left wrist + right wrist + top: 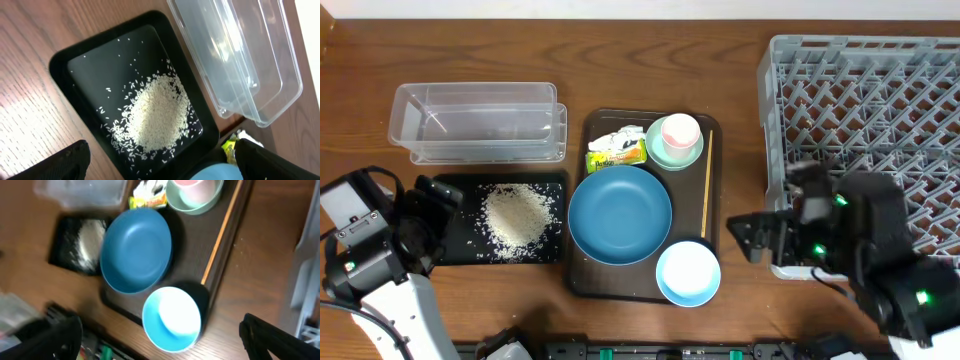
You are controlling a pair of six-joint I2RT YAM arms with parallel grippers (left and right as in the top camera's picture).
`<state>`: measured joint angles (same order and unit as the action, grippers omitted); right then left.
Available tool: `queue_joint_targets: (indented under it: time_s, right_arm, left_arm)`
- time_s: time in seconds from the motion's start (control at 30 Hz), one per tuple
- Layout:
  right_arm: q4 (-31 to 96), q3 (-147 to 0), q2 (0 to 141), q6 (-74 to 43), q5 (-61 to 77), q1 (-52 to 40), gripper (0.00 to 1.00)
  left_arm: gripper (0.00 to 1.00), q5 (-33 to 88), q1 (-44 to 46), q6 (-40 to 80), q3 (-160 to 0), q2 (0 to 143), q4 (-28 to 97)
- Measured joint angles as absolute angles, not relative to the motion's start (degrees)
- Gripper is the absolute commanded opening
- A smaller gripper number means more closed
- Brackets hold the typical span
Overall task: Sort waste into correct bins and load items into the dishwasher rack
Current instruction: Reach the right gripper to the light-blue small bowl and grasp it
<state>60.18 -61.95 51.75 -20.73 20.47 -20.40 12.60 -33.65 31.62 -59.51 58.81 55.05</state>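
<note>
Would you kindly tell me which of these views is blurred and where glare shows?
Right wrist view: smeared mostly toward the left edge, the rice heap a grey streak. Left wrist view: sharp, with bright glare on the table. Overhead: sharp; the light blue bowl looks washed out inside.

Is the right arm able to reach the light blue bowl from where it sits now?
Probably yes. The right gripper stands open well above and to the right of the light blue bowl, which sits at the brown tray's corner nearest it; nothing lies between them.

One plate (619, 214), one light blue bowl (688, 272), one mint green bowl (658, 151), one cup (681, 131), one wrapper (617, 152), one rice heap (518, 217), one black tray (510, 181), one clear tub (480, 125), one rack (860, 90).
</note>
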Motion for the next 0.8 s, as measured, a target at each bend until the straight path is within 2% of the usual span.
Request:
queue_joint_targets:
  time_s: [0.27, 0.43, 0.47, 0.57, 0.8]
  right_arm:
    - [60.1, -66.9, 64.2, -23.2, 4.9, -46.8, 0.99]
    - [59.6, -66.9, 70.7, -23.8, 3.5, -56.0, 0.98]
    - [59.8, -66.9, 72.2, -23.9, 3.4, -57.3, 0.93]
    - [60.4, -67.0, 77.5, -25.7, 2.9, -59.4, 0.66]
    - [60.8, -67.0, 90.7, -31.1, 2.7, -61.5, 0.64]
  left_arm:
    - [0.95, 11.6, -33.6, 32.8, -59.6, 59.7, 55.0]
    - [0.95, 11.6, -33.6, 32.8, -59.6, 60.0, 55.1]
    - [0.95, 11.6, -33.6, 32.8, -59.6, 60.0, 55.1]
    - [0.95, 11.6, -33.6, 32.8, -59.6, 60.0, 55.1]
    - [0.95, 11.6, -33.6, 32.9, -59.6, 60.0, 55.1]
